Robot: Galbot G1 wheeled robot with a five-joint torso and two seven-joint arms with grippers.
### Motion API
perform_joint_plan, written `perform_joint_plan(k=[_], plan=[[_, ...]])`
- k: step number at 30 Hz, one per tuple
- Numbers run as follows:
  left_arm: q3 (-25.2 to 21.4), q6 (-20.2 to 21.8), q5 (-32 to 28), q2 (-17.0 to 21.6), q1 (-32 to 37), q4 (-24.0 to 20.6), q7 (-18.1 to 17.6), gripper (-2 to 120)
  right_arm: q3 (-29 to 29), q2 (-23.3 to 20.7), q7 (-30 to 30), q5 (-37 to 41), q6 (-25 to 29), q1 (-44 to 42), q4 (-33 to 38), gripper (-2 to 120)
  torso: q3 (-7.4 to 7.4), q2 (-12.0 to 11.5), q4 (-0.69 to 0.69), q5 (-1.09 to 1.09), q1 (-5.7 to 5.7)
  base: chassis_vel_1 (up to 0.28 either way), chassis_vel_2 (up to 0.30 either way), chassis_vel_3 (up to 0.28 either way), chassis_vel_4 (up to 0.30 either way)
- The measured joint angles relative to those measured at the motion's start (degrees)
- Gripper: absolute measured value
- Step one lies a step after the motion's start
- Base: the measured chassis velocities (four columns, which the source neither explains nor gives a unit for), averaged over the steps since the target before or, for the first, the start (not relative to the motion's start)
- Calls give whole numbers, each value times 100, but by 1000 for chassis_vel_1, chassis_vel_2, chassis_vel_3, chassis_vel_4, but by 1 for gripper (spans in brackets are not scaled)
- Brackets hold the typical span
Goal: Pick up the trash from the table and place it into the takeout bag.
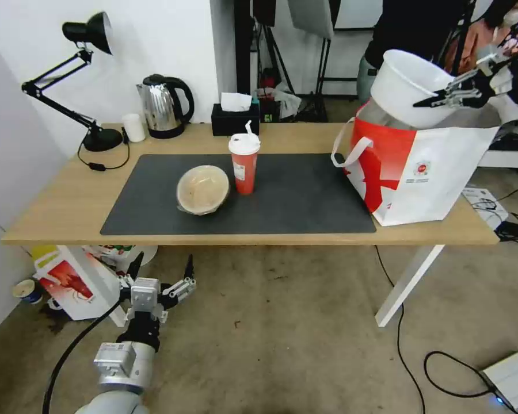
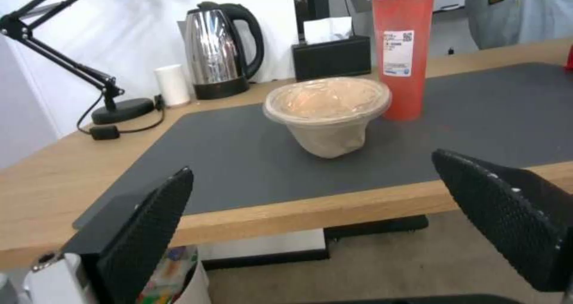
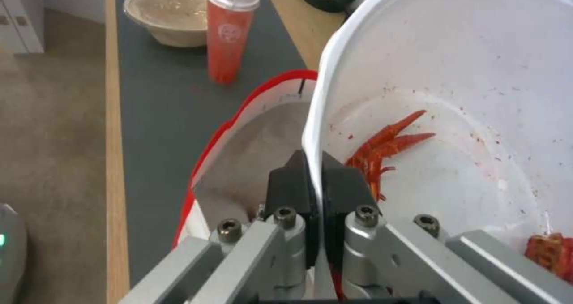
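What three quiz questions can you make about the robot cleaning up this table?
1. True or false: the right gripper is shut on the white bowl, holding it over the takeout bag.
2. Which trash stands on the grey mat? A) tan bowl and red cup B) kettle and lamp
3. Fill in: the left gripper waits below the table edge with its fingers ____.

Key: 1 true; 2 A; 3 open.

White bowl point(image 1: 406, 86) (red scraps inside), red cup point(image 1: 244, 164), tan bowl point(image 1: 202, 188), red-and-white bag point(image 1: 420, 167)
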Motion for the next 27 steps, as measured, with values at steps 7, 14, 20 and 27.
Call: perform_joint_plan(k=[7, 14, 20, 27], plan=[[0, 0, 0, 0, 0, 0, 0, 100, 222, -154, 56, 64, -17, -373, 230, 0, 0, 0, 0, 0, 0, 0, 0, 0, 0], [0, 0, 0, 0, 0, 0, 0, 100, 348, -251, 81, 75, -17, -569, 395, 0, 0, 0, 0, 0, 0, 0, 0, 0, 0], [0, 0, 0, 0, 0, 0, 0, 100, 470, -228, 117, 76, -16, -712, 371, 0, 0, 0, 1, 0, 0, 0, 0, 0, 0], [0, 0, 0, 0, 0, 0, 0, 100, 499, -184, 134, 80, -6, -758, 326, 0, 0, 0, 0, 0, 0, 0, 0, 0, 0]])
